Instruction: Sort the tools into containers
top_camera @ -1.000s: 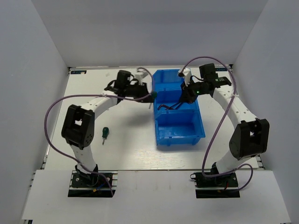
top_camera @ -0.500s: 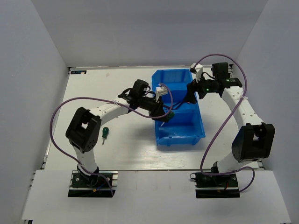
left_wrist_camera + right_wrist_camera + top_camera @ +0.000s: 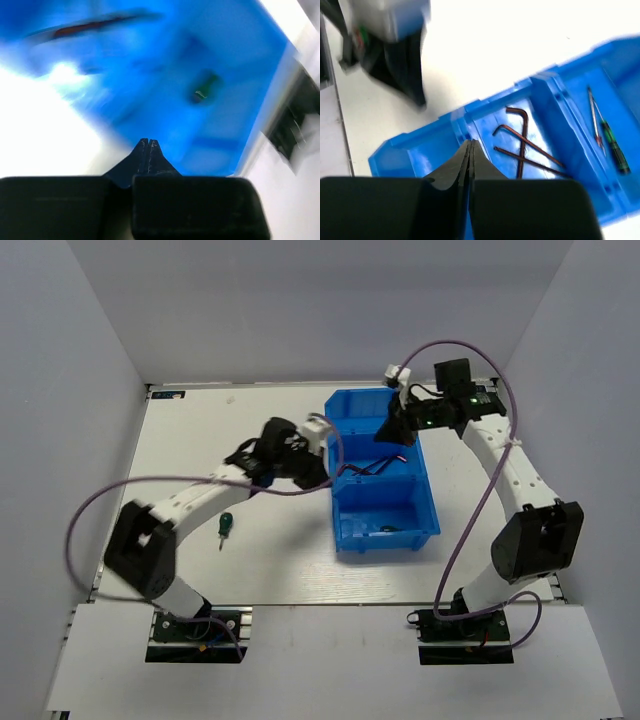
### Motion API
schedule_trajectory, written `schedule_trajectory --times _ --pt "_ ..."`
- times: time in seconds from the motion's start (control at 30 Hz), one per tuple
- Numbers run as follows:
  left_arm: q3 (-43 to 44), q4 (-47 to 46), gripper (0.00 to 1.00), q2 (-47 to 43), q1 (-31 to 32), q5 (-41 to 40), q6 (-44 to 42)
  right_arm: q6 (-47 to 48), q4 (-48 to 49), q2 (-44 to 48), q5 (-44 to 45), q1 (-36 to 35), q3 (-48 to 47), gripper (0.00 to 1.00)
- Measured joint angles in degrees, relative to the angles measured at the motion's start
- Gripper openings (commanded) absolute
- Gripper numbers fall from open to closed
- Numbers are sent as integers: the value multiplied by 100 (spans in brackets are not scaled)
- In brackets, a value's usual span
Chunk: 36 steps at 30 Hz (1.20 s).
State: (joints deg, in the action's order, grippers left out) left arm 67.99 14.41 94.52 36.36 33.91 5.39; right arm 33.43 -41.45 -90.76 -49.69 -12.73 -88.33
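Left gripper (image 3: pixel 148 144): fingers pressed together, nothing seen between them; positioned at the left outer wall of the blue three-compartment bin (image 3: pixel 388 543), wrist view heavily blurred. Right gripper (image 3: pixel 470 145): fingers likewise together and empty, held above the bin's middle compartment. Dark brown hex keys (image 3: pixel 523 145) are recorded lying crossed in the middle compartment. One green-handled screwdriver (image 3: pixel 610 140) is noted flat in the near compartment. A second green-handled screwdriver (image 3: pixel 224 528) is observed on the white table (image 3: pixel 200 430), left of the bin and well apart from it, beside the left arm.
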Motion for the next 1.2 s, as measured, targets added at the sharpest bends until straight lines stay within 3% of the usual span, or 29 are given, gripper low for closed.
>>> schedule_trajectory --times 0.03,0.07,0.1,0.2,0.3,0.37,0.47,0.5,0.57,0.6,0.77,0.97,1.07,1.2 --pt "-321 7 7 -483 -118 -605 271 0 -57 -66 76 -153 -118 0" --pt "-662 55 42 -1067 -236 -1244 605 -13 -92 -153 210 -426 -247 0" --pt "-977 146 58 -1646 -354 -1869 927 -61 -109 -236 328 -658 -323 0" --pt "-1580 839 77 -3368 -671 -3587 2074 -315 -389 -831 776 -1641 -909 0" --pt "-1694 1473 80 -4553 -721 -4712 2771 -817 -579 -1917 1180 -2470 -2026 0" --pt "-1681 1799 83 -5117 -721 -5294 3051 -1241 -608 -2562 1443 -2914 -2586 34" --pt "-1486 2326 85 -5624 -721 -5967 3272 -2138 -560 -3303 1799 -3469 -3154 60" --pt "-1416 2439 85 -5755 -721 -6148 3305 -2518 -507 -3512 1956 -3668 -3320 62" --pt "-1327 2608 85 -6085 -721 -6459 3324 -3206 -332 -3821 2238 -3995 -3491 84" --pt "-1314 2653 85 -6288 -721 -6579 3327 -3582 -243 -3910 2356 -4153 -3495 91" --pt "-1274 2747 84 -7193 -719 -6916 3300 -5187 284 -4242 2549 -4715 -3491 91" --pt "-1187 3032 84 -7335 -721 -6946 3298 -6564 1108 -4546 2992 -4935 -3482 91" --pt "-1187 3182 83 -7335 -715 -6898 3309 -6841 1403 -4747 3429 -5003 -3515 75" --pt "-1187 3320 82 -7350 -715 -6837 3338 -7016 1475 -5064 4087 -5077 -3637 66"
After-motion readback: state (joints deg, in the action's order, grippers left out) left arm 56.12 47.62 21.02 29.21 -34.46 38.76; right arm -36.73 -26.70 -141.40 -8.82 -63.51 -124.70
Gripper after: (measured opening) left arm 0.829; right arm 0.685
